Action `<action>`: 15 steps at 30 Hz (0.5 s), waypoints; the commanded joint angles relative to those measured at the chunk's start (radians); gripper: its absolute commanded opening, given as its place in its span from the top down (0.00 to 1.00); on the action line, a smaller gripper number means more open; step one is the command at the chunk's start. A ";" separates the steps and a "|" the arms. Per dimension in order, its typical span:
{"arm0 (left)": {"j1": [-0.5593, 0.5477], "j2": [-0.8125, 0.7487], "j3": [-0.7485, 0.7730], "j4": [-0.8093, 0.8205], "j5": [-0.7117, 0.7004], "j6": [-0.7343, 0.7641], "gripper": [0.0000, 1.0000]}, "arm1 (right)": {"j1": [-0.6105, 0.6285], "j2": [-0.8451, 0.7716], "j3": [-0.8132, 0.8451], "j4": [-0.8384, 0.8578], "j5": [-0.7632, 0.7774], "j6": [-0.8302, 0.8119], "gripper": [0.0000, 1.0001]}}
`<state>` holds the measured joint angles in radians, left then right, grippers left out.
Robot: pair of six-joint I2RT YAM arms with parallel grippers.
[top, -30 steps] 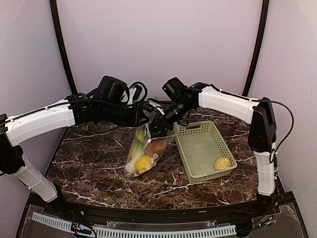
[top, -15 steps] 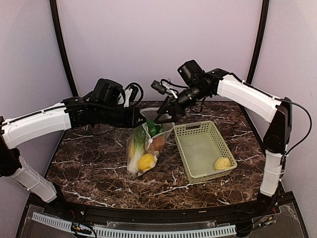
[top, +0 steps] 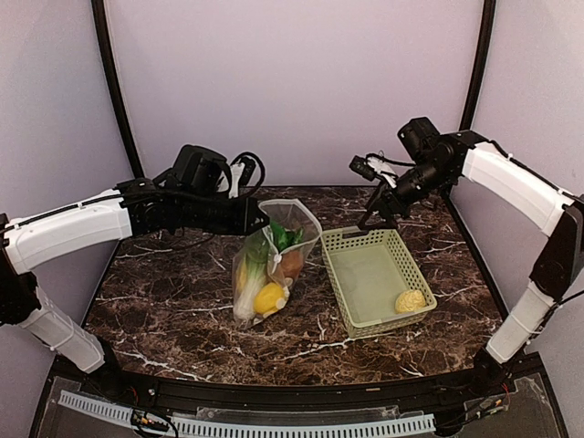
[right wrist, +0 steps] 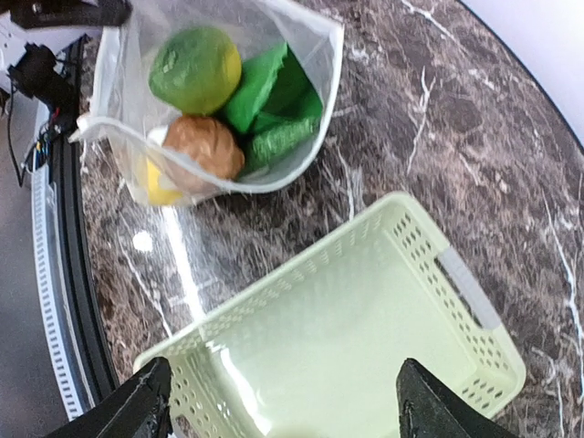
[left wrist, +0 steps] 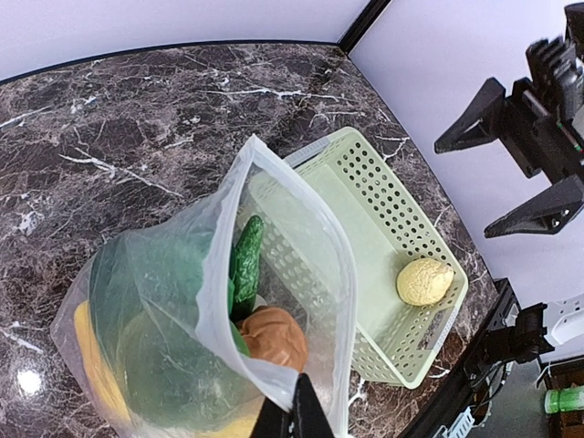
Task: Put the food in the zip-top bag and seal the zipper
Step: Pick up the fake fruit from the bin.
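The zip-top bag point(top: 303, 228) stands on the table point(top: 173, 292), mouth gaping, just left of the green basket point(top: 336, 283). Inside it are a green round fruit point(right wrist: 194, 68), a brown one point(right wrist: 203, 146), a leek point(left wrist: 245, 265) and a yellow lemon piece point(top: 267, 298). The pale bumpy piece point(top: 411, 300) lies in the basket. The left gripper point(top: 259, 217) is pinched tight on the bag's mouth edge. The right gripper point(top: 373, 216) hangs spread wide and empty above the basket's far rim.

One clear plastic zip-top bag with white dots point(top: 294, 215) hangs at the left gripper point(left wrist: 290, 411). Inside it show one round green fruit point(right wrist: 194, 68), one brown piece point(right wrist: 203, 146), one long white-green leek point(top: 248, 281) and at least one yellow lemon-like piece point(top: 267, 298). Below the right gripper point(left wrist: 464, 190) sits one light green mesh basket point(top: 360, 239) holding one pale bumpy piece point(top: 411, 300).
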<state>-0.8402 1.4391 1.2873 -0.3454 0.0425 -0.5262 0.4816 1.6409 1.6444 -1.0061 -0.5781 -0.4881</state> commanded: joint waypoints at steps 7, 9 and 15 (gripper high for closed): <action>0.004 0.034 0.029 0.046 0.032 0.014 0.99 | -0.027 -0.162 -0.286 -0.131 0.205 -0.218 0.19; 0.004 0.040 0.038 0.037 0.036 0.015 0.99 | -0.030 -0.168 -0.324 -0.179 0.233 -0.259 0.20; 0.004 0.055 0.062 0.021 0.033 0.024 0.99 | -0.031 -0.180 -0.416 -0.283 0.336 -0.387 0.29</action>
<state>-0.8402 1.4952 1.3071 -0.3176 0.0689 -0.5232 0.4557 1.4879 1.2778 -1.1969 -0.3359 -0.7635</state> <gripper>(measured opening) 0.008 0.735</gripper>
